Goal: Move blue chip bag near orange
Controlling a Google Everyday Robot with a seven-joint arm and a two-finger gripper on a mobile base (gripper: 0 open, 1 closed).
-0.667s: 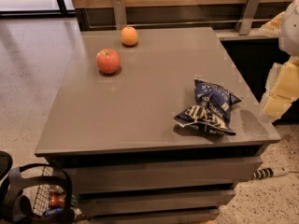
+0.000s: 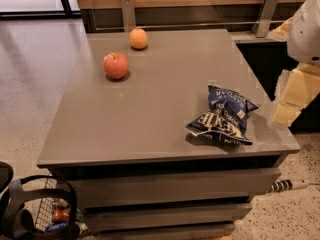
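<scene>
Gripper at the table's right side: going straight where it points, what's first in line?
The gripper sits off the right edge of the table, angled down-left. Likely first contact is that edge, with the blue chip bag just beyond. Depth is unclear.

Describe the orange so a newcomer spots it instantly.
On the grey table, away from the gripper beside its right edge, look to the far left corner. The orange there is the smaller, smooth yellow-orange fruit, behind the bigger red apple.

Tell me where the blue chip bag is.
In the camera view, the blue chip bag lies by the front right corner of the table, far from the apple and orange, with the claw just past the edge beside it.
</scene>
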